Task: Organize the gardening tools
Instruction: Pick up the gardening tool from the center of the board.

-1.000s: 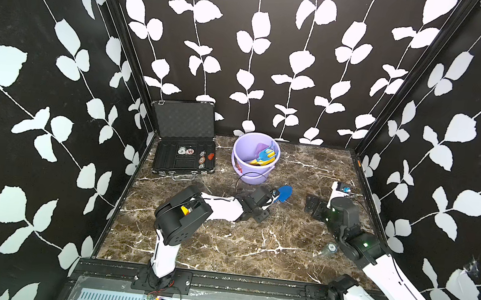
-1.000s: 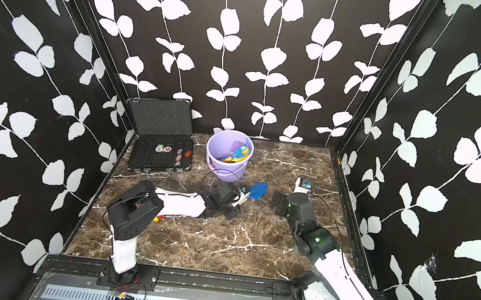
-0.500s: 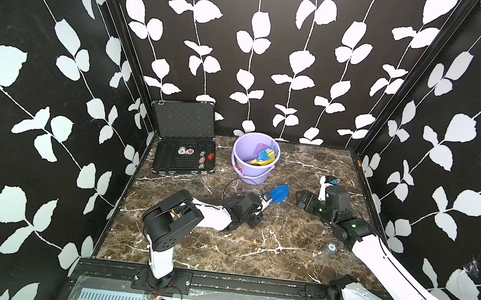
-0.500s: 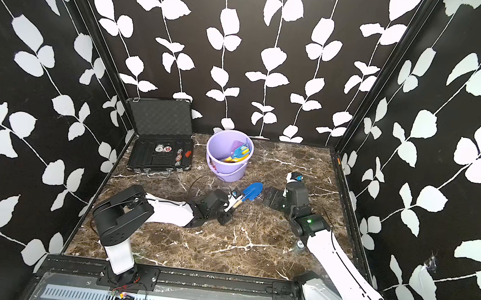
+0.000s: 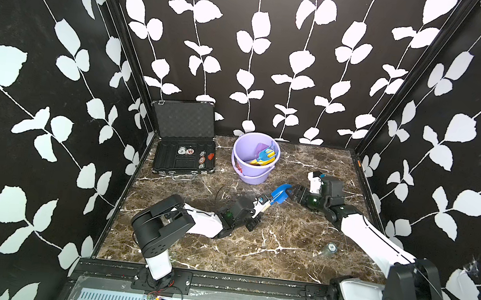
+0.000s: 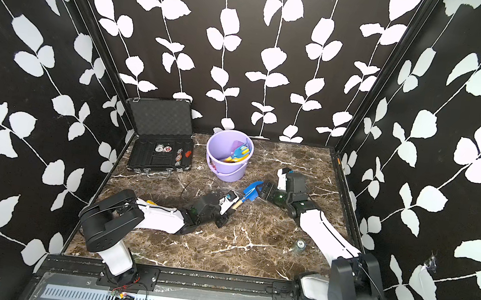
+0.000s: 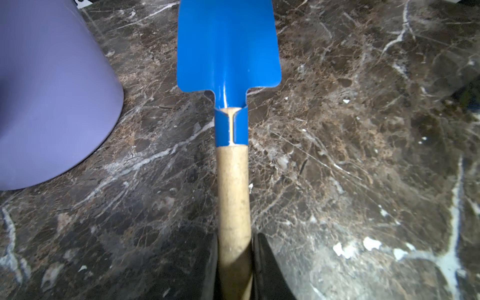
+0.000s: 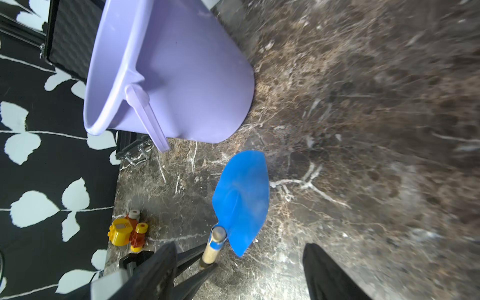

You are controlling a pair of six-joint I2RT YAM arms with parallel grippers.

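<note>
Your left claw (image 7: 235,262) pinches the blue spade (image 5: 279,193) by its wooden handle, centre frame in both top views, lower right of the bucket (image 5: 250,174). Right claw (image 8: 239,245) is spread, with the blade tip just between its jaws. Print on the discs in the case (image 5: 182,167) is too small to read.

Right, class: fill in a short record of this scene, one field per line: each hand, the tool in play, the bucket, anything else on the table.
left hand: shut on the wooden handle of the blue spade
right hand: open, jaws either side of the spade's blade
lavender bucket: upright, tools inside
black case: open, beside the bucket
toy vehicle: on the table, untouched
</note>
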